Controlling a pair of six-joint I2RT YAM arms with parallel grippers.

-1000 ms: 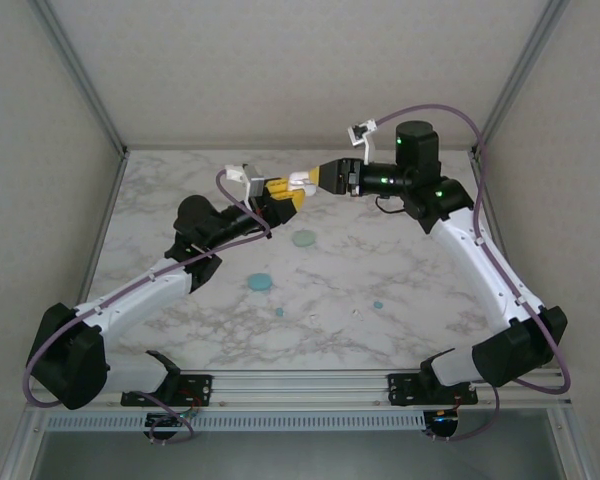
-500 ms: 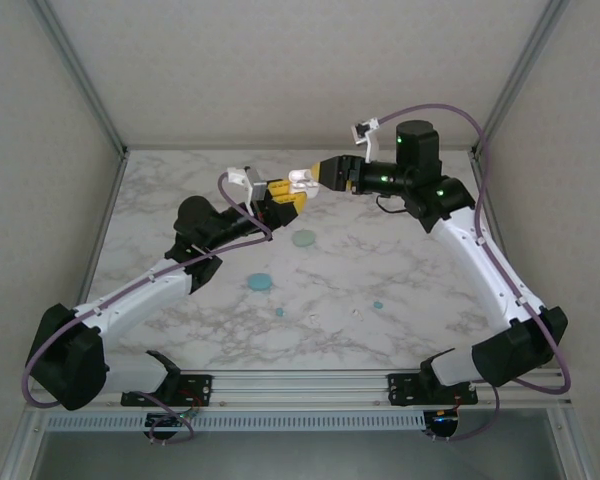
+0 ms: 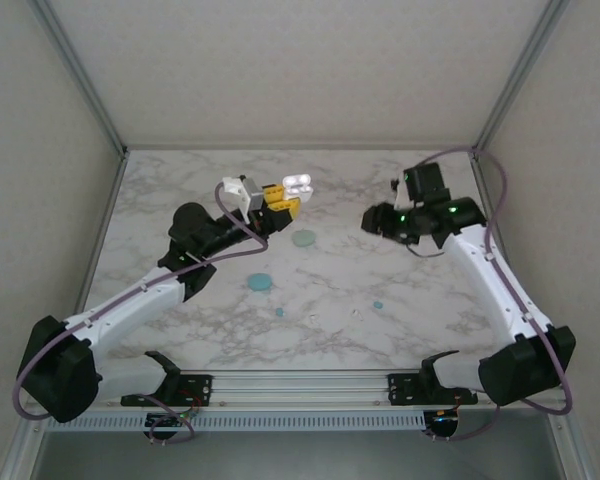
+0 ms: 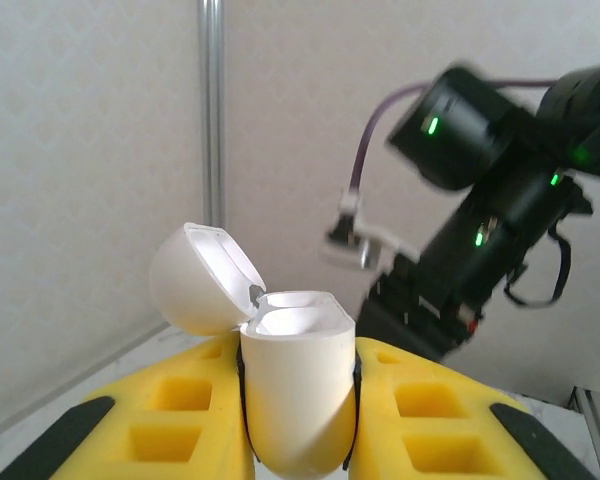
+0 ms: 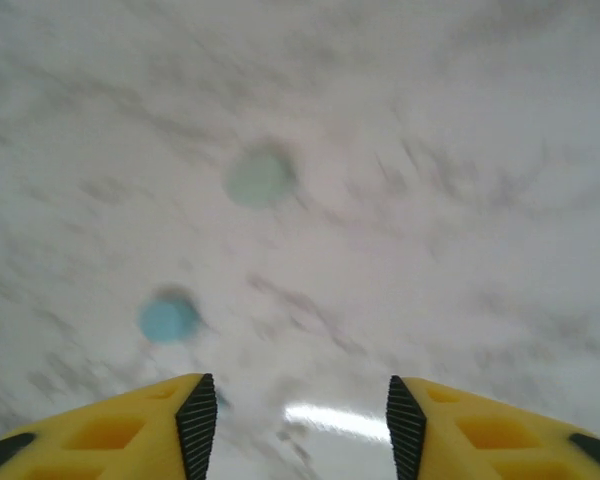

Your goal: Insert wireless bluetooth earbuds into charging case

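The left gripper (image 4: 298, 432) is closed on the white case (image 4: 295, 370), lid open, above the table (image 3: 155, 195). The right gripper (image 5: 292, 415) is half open and empty. The earbuds (image 3: 378, 304) lie scattered on the table; they seem light and slippery, best pinched across the body.

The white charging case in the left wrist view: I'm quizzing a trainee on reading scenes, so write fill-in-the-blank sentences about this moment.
1. The left gripper, with ___ fingers, clamps the white pebble-shaped plastic charging case.
2. Its hinged lid stands ___.
3. The right gripper is open and holds ___.
4. On the marble table, the pale green round case lies ___ from the arm bases than the teal-blue round case.
Missing words: yellow; open; nothing; farther.
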